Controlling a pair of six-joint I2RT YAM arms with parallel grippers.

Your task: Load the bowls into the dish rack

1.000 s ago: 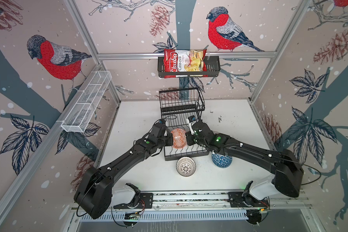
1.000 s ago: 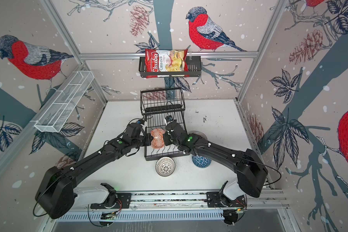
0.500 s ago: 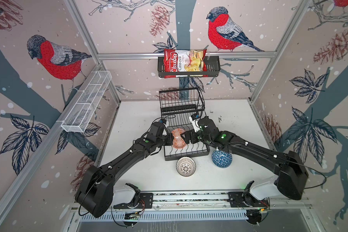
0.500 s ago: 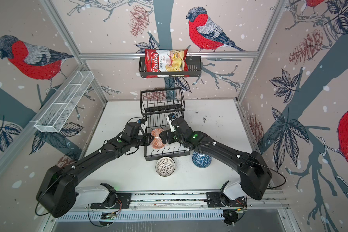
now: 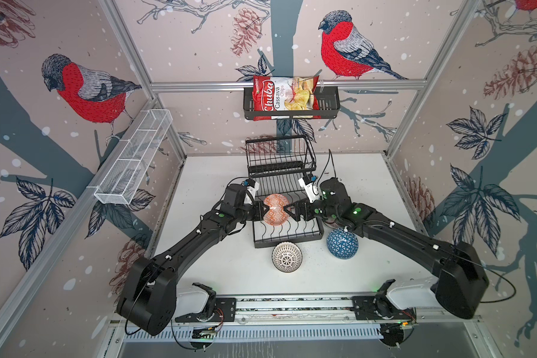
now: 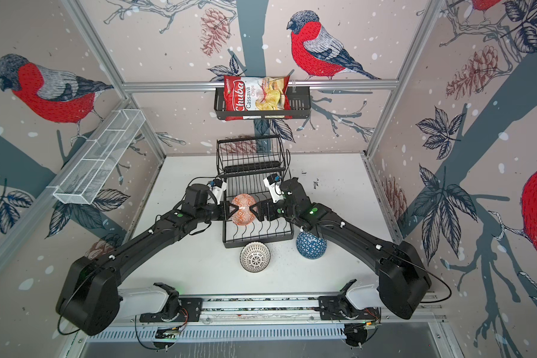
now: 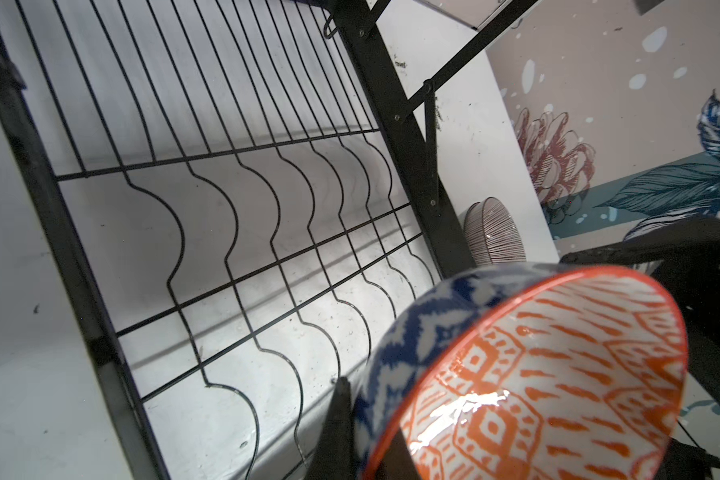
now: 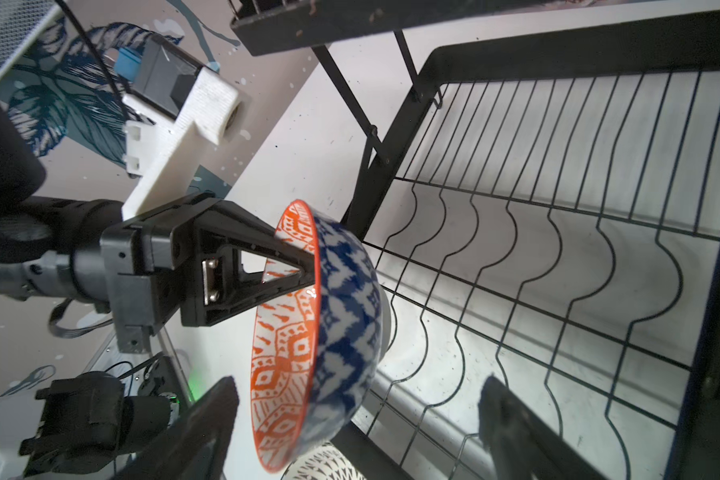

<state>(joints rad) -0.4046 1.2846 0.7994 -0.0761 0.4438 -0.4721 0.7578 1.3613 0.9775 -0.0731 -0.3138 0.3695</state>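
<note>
An orange-patterned bowl [image 5: 276, 209] with a blue-and-white outside hangs on edge over the wavy lower tier of the black dish rack [image 5: 287, 238]. My left gripper [image 5: 262, 210] is shut on its rim, one finger inside [image 8: 283, 266] and one outside [image 7: 341, 399]. My right gripper [image 5: 289, 212] stands open on the bowl's other side; its fingers [image 8: 221, 399] straddle the bowl [image 8: 341, 311] without touching. A dotted white bowl [image 5: 286, 256] sits upright and a blue-triangle bowl [image 5: 342, 243] upside down on the table in front of the rack. A mauve striped bowl [image 7: 491, 232] stands beside the rack.
The rack's raised basket tier [image 5: 279, 155] is at its far end. A black wall basket [image 5: 329, 105] holds a chip bag [image 5: 284, 96]. A white mesh trough [image 5: 134, 164] hangs on the left wall. The right arm's forearm passes close above the blue-triangle bowl.
My right gripper has opened, let go of the orange-patterned bowl and risen a little. The left gripper keeps the bowl over the rack.
</note>
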